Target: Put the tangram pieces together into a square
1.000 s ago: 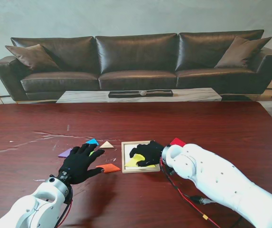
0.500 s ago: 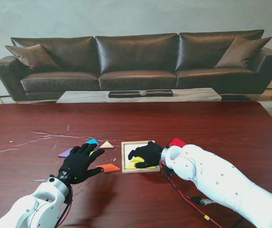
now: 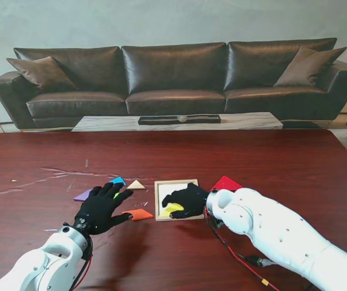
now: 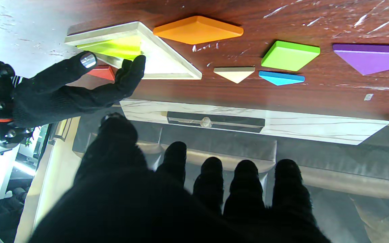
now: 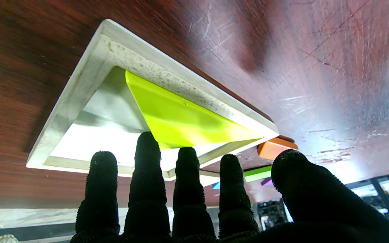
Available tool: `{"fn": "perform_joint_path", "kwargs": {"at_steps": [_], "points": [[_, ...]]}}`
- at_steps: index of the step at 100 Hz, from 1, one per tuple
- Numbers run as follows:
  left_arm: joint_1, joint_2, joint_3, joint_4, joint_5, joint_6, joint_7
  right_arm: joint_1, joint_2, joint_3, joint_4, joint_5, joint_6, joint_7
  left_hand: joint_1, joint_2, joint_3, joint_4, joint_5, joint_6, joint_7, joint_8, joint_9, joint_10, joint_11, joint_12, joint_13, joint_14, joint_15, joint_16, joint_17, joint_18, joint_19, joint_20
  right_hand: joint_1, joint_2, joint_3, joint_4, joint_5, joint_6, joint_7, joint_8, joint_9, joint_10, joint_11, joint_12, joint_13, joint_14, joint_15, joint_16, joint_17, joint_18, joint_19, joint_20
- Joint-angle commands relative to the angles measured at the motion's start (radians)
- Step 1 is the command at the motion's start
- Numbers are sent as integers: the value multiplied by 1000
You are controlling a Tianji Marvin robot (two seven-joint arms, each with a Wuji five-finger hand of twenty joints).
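Yellow triangle (image 5: 181, 118) lies in the wooden tray (image 3: 158, 200) mid-table, against its nearer-left corner. Right hand (image 3: 187, 200) hovers over it, fingers spread, holding nothing. Left hand (image 3: 100, 208) spread, empty, beside the orange piece (image 3: 138, 214); purple triangle (image 4: 373, 59) farther left.

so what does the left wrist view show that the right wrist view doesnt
Only the left wrist view shows the whole cream triangle, the red piece, the purple triangle in full, and the right hand from outside, fingers spread over the tray. Only the right wrist view shows the tray's bare floor close up. Both show the wooden tray with the yellow triangle inside, plus the orange piece and green piece.
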Motion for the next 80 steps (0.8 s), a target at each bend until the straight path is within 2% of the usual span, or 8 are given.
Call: {"fn": "perform_joint_path", "kwargs": {"at_steps": [1, 19, 54, 71, 80], "points": [[4, -1, 0, -4, -4, -2, 2, -27, 0, -2, -17, -17, 4, 13, 25, 35, -6, 20, -18, -9, -15, 0, -10, 2, -6, -1, -3, -17, -4, 0, -1, 10, -16, 15, -24, 24, -17, 22, 10, -3, -12, 0, 6, -7, 18, 17, -10, -109, -148, -96, -8, 17, 7, -22], [5, -1, -1, -5, -3, -2, 1, -68, 16, 67, -82, -90, 29, 19, 24, 36, -6, 20, -16, -11, -14, 1, -12, -1, -7, -1, -4, -17, -4, 0, -2, 11, -16, 16, -24, 29, -35, 24, 4, -4, -19, 0, -16, -1, 19, 18, -12, -84, -155, -95, -4, 38, 4, -22], [6, -1, -2, -6, 1, 0, 3, -208, 45, 304, -264, -287, 100, 66, 25, 35, -6, 20, -16, -9, -13, 1, -13, 2, -7, -1, -4, -17, -4, 0, -2, 11, -16, 16, -27, 29, -68, 27, -29, 12, -51, -6, -81, 12, 8, 13, -40, -71, -189, -105, -6, 44, -12, -25], [6, -1, -2, -6, 2, 1, 2, -233, 50, 398, -273, -327, 125, 87, 27, 34, -5, 20, -16, -8, -13, 1, -13, 3, -7, -1, -6, -16, -4, 0, -2, 11, -16, 16, -25, 1, -72, 30, -45, 8, -73, -10, -126, 0, 0, 7, -87, -76, -213, -115, -32, 43, -41, -41], [4, -1, 0, -5, 2, 1, 0, -230, 50, 428, -246, -337, 124, 73, 26, 34, -6, 20, -16, -9, -13, 1, -13, 1, -6, -1, -4, -17, -4, 0, -1, 10, -16, 16, -46, -59, 2, 27, -44, -8, -91, -6, -137, -9, -13, -6, -106, -74, -233, -140, -36, 42, -58, -65]]}}
